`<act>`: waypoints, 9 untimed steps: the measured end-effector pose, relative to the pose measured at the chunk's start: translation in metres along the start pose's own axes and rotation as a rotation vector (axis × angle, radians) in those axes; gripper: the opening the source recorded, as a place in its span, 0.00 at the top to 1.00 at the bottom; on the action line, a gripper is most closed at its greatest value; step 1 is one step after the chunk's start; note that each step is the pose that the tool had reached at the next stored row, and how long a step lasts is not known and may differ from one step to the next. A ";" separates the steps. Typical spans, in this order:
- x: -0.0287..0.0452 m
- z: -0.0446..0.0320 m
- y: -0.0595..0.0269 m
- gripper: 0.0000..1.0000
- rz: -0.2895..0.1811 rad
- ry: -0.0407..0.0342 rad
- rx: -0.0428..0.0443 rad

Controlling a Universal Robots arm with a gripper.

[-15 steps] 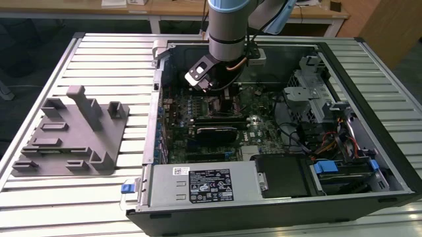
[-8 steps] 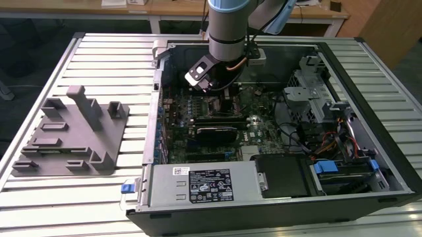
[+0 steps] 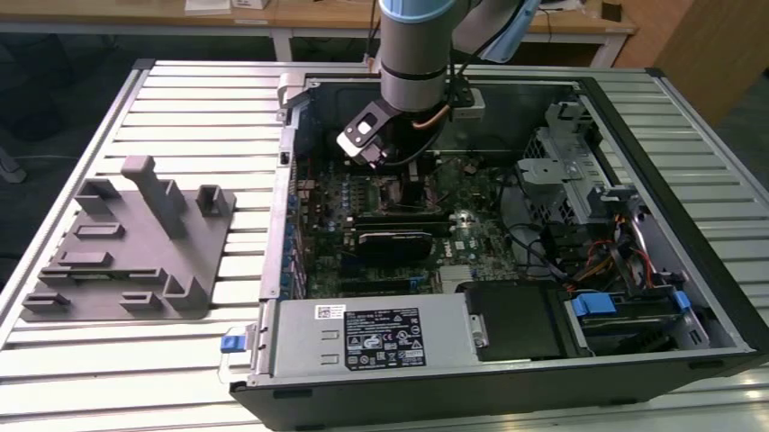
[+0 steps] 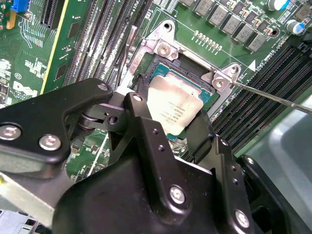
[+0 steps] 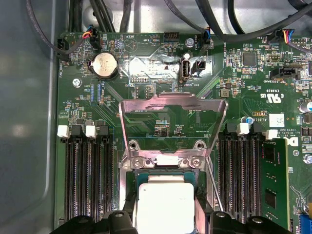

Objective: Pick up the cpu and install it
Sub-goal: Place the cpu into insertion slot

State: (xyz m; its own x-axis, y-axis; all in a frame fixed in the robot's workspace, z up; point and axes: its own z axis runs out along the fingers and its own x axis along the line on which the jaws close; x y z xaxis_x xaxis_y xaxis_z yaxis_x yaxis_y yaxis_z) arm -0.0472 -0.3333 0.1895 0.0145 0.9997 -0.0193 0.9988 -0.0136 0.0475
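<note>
The cpu (image 4: 173,105) (image 5: 163,202), a silvery square chip, lies level in the black-framed motherboard socket (image 4: 146,68) (image 5: 129,178), its green edge showing along the socket's far side. My gripper (image 4: 170,117) (image 5: 163,219) reaches down over it, and the black fingers (image 4: 139,114) press against two opposite edges of the chip. In the exterior view the arm's wrist (image 3: 382,135) hangs inside the open computer case, over the upper part of the motherboard (image 3: 397,216). The socket's metal load plate (image 5: 173,122) stands swung open. Its thin wire lever (image 4: 273,95) (image 5: 214,187) is released beside it.
Memory slots (image 5: 87,175) (image 5: 243,175) flank the socket on both sides. Cables (image 5: 97,14) run along the case wall beyond the board. In the exterior view's left a grey parts fixture (image 3: 132,243) sits on the slatted table. Power supply (image 3: 373,333) and drive cage (image 3: 577,171) crowd the case.
</note>
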 end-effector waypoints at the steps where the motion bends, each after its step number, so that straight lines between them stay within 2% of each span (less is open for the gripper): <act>1: 0.0000 0.0001 0.0000 0.45 0.000 0.0003 -0.0002; 2: 0.0001 0.0001 0.0000 0.45 0.000 0.0004 -0.0001; 3: 0.0001 0.0001 0.0000 0.39 0.000 0.0003 0.0000; 9: 0.0000 -0.0001 0.0000 0.39 0.000 -0.0003 0.0004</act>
State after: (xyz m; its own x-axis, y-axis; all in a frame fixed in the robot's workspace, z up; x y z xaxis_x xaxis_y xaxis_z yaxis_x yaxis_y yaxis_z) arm -0.0473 -0.3333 0.1896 0.0145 0.9997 -0.0196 0.9988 -0.0136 0.0471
